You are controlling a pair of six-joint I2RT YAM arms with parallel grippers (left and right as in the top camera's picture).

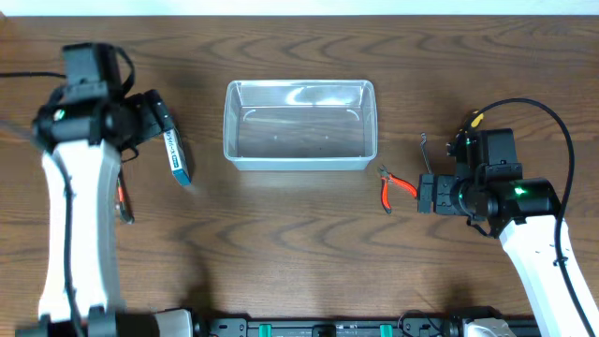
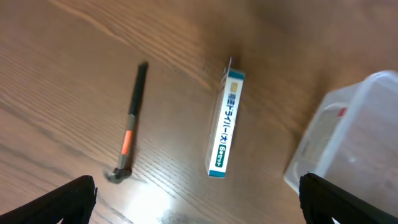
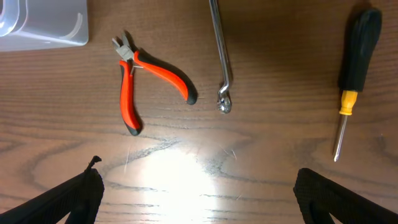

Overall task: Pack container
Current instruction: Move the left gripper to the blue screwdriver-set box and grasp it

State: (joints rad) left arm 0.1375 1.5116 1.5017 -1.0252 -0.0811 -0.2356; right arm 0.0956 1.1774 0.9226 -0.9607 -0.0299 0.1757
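While the container (image 1: 299, 164) stands open-topped at the middle of the table (image 1: 299, 262), you have tools on both sides of it: a blue-and-white box (image 2: 225, 124) and an orange-banded tool (image 2: 129, 127) to its left, orange-handled pliers (image 3: 146, 81), a metal bar (image 3: 219, 56) and a screwdriver (image 3: 353, 74) to its right. Your left gripper (image 2: 208, 199) and right gripper (image 3: 202, 199) both hang above the wood, jaws spread wide, holding nothing.

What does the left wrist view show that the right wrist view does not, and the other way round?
Only the left wrist: a slim black tool with an orange band and a blue-and-white box. Only the right wrist: orange-handled pliers, a metal wrench and a black-and-yellow screwdriver. Both: a corner of the clear container on the wooden table.
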